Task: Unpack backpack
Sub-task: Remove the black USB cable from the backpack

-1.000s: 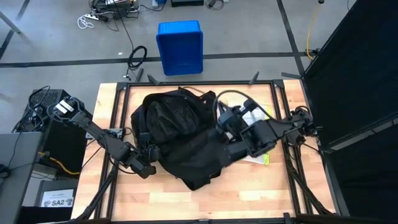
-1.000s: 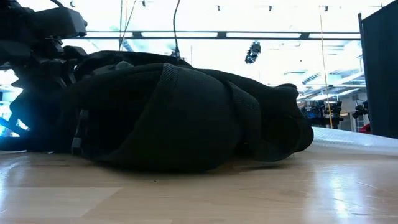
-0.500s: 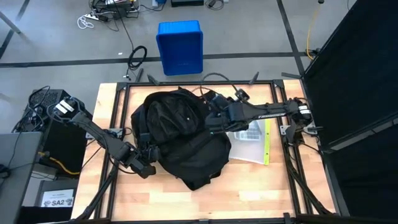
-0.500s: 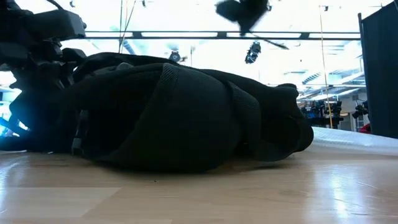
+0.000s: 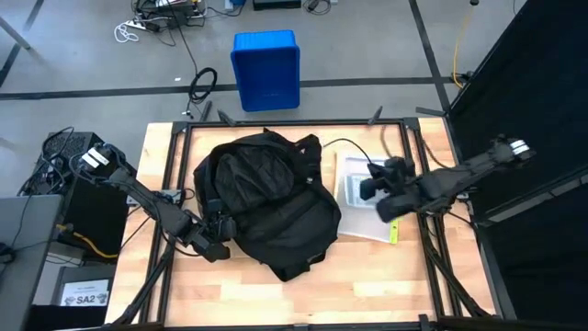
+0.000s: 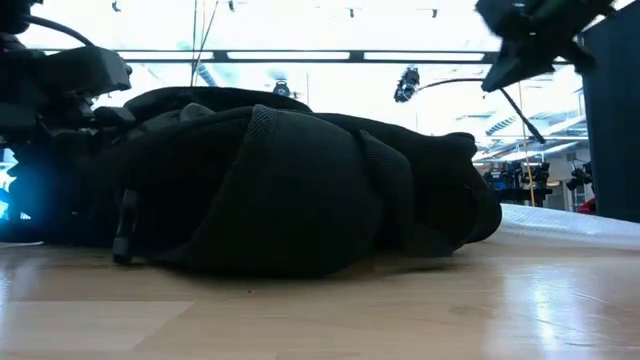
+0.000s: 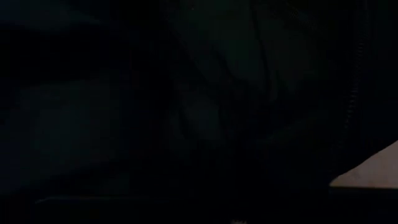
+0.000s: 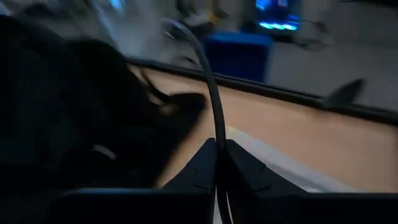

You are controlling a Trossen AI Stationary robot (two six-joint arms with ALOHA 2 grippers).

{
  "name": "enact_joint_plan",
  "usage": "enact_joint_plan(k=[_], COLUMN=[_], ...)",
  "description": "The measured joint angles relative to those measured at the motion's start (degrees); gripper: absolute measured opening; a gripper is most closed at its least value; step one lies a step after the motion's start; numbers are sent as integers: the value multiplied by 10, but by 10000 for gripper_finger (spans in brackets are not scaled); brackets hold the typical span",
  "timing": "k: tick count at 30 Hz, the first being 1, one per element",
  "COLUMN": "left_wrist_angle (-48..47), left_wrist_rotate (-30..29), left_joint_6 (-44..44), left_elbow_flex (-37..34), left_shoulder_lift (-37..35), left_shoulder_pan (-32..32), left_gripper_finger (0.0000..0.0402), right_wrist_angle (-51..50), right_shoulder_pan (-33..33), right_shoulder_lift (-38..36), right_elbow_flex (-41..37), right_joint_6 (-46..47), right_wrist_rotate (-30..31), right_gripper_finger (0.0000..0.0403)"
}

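The black backpack [image 5: 266,207] lies slumped on its side in the middle of the table and fills the low view [image 6: 300,190]. My left gripper [image 5: 213,246] sits low against its left near edge; its wrist view shows only dark backpack fabric [image 7: 186,93]. My right gripper [image 5: 372,187] hovers raised to the right of the backpack, above a clear plastic bag [image 5: 367,198], and is shut on a thin black cord [image 5: 342,143]. The cord arcs back toward the backpack's far right part. My right gripper pinches the thin black cord [image 8: 216,144] between its two shut fingers [image 8: 245,171]. From the fingertips the cord rises and bends in a slack arc [image 8: 205,74] toward the backpack [image 8: 62,112]. The held stretch is lifted clear of the table.
A clear plastic bag with a yellow-green strip [image 5: 392,216] lies flat on the table right of the backpack. A blue bin [image 5: 265,69] stands on the floor beyond the far edge. Bare wood shows along the near edge [image 5: 367,285].
My right arm reached over the backpack's right far part, then drew back toward the table's right edge and sank, so it now hangs above the clear bag. The cord's arc came along with it. The backpack and the left arm stayed in place.
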Motion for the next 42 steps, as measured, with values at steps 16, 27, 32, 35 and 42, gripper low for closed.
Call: enact_joint_plan(k=[16, 27, 32, 35, 42], left_wrist_angle=[38, 40, 42, 42, 48], left_wrist_rotate=[11, 11, 18, 20, 21], left_joint_6=[36, 36, 37, 38, 40], left_elbow_flex=[0, 0, 0, 0, 0], left_shoulder_lift=[0, 0, 0, 0, 0], left_shoulder_pan=[0, 0, 0, 0, 0], left_gripper_finger=[50, 50, 50, 50, 50], right_wrist_angle=[183, 320, 467, 605, 850], right_shoulder_pan=[-11, -11, -16, -23, -29], right_shoulder_lift=[-109, -108, -108, -108, -94], right_elbow_flex=[-222, -222, -222, -222, -222], right_joint_6=[114, -138, -291, -423, -660], right_wrist_rotate=[174, 34, 73, 46, -41], right_gripper_finger=[7, 94, 171, 209, 258])
